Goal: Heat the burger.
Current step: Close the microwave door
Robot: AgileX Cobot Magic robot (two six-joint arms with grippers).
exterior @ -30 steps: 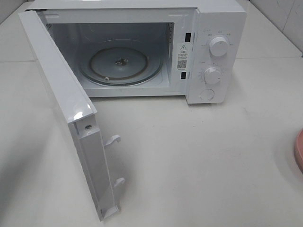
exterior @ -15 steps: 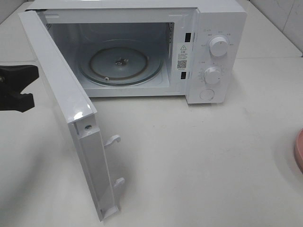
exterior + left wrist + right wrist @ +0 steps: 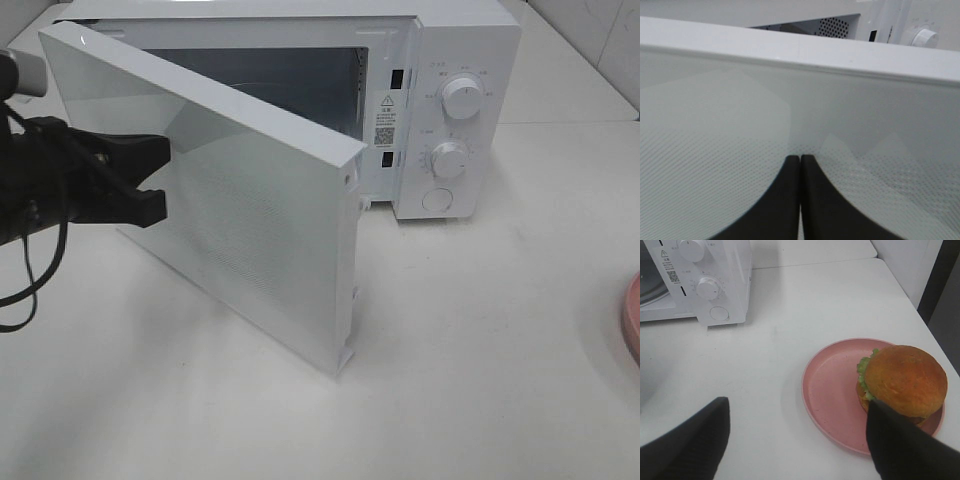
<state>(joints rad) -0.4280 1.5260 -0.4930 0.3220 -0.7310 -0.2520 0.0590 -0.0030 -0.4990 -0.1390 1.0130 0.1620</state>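
White laminate tabletop (image 3: 480,340) fills the near ground of the high view, bare except for the curved edge of one pink plate (image 3: 632,318) at its right border. The right wrist view shows that plate in full, with the one burger (image 3: 905,380) sitting toward its outer side: glossy golden-brown top bun, a ruffle of green lettuce, darker bun below. The right gripper (image 3: 795,440) hovers near it with its black fingers (image 3: 900,445) spread wide, holding nothing; one finger overlaps the burger's near edge in view, and contact cannot be told.

The burger looks light, soft and stacked, so it probably squashes or slides apart under a hard squeeze. A gentle hold across the two buns at mid-height seems safest; lifting the stiff plate by its rim would be the alternative.

Further back on the left, the left gripper (image 3: 150,180) has its fingers (image 3: 790,200) pressed together, empty, tips against the outer face of the microwave door (image 3: 250,230). The door stands half closed, hiding most of the cavity.

Behind it is one white microwave (image 3: 460,40), with two round dials (image 3: 462,97) stacked on its control panel and one round button (image 3: 437,200) beneath them. The burger is well apart from the oven.
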